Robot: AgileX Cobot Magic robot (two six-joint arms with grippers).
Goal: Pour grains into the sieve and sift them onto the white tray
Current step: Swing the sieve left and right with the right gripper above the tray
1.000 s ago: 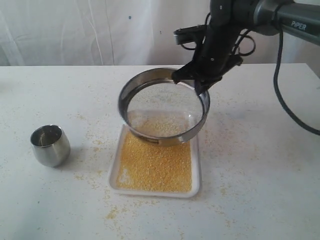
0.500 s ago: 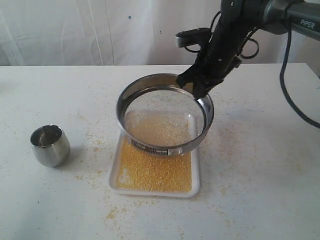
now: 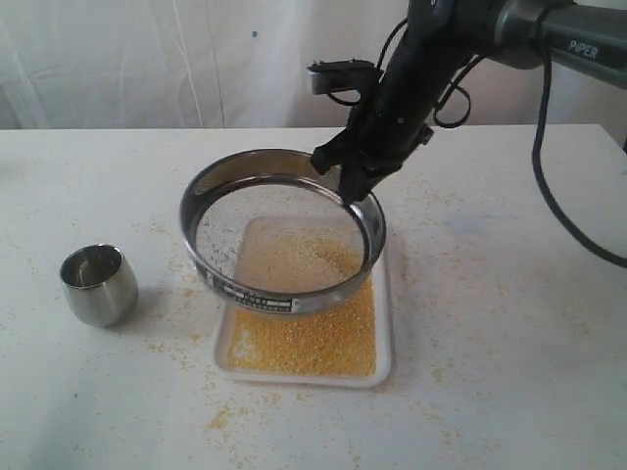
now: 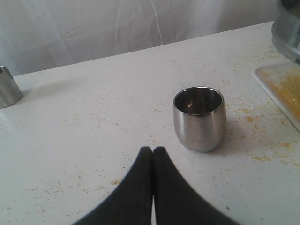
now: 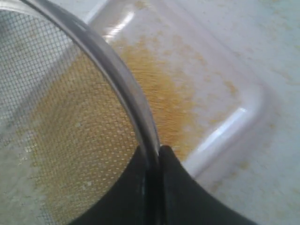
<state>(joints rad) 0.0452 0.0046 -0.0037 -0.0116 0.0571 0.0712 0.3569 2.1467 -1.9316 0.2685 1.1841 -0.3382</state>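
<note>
The steel sieve (image 3: 245, 289) hangs tilted above the white tray (image 3: 384, 338), its label plate facing the front. My right gripper (image 3: 350, 184) is shut on the sieve's far rim (image 5: 123, 79), one finger inside the ring and one outside. Yellowish grains (image 3: 328, 338) cover much of the tray; through the mesh (image 5: 56, 122) they show as a golden patch. My left gripper (image 4: 153, 149) is shut with nothing in it, well above the table some way short of the small steel cup (image 4: 199, 118). It does not show in the exterior view.
The small steel cup (image 3: 98, 284) stands on the table to the left of the tray. Spilled grains (image 3: 223, 416) lie scattered around the tray and cup. A second metal object (image 4: 7, 86) stands at the table's far side in the left wrist view.
The right gripper has swung the sieve leftward over the tray, and the sieve now tilts with its front side lower. More of the tray's right side is uncovered.
</note>
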